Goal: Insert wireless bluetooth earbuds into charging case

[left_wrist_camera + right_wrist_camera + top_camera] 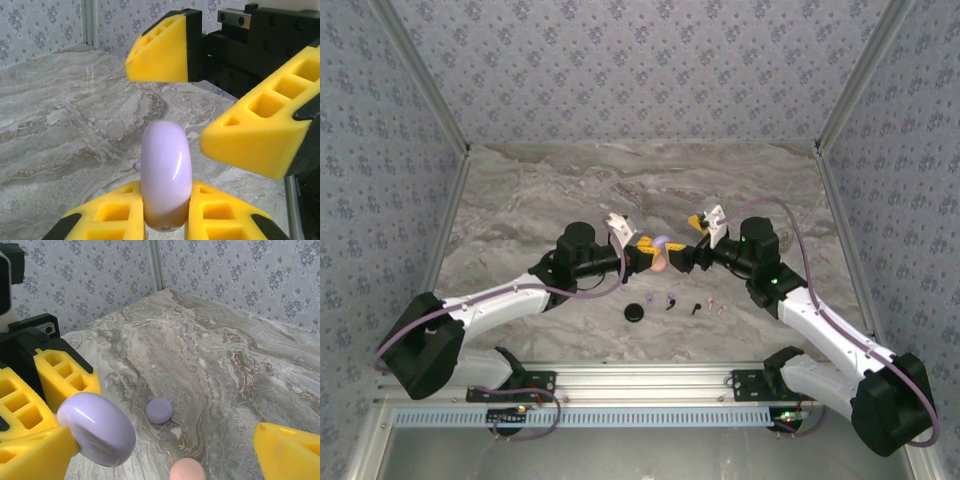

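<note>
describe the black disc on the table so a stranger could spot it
On the marble table, a row of small items lies mid-width, toward the near edge. The black disc is leftmost, round and far bigger than the tiny earbuds beside it.

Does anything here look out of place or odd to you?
Nothing looks broken or spilled. One oddity: the left gripper pinches the lilac case edge-on in mid-air, seemingly closed, while the tiny earbuds lie loose on the table, apart from it. The right gripper stands open beside the case.
</note>
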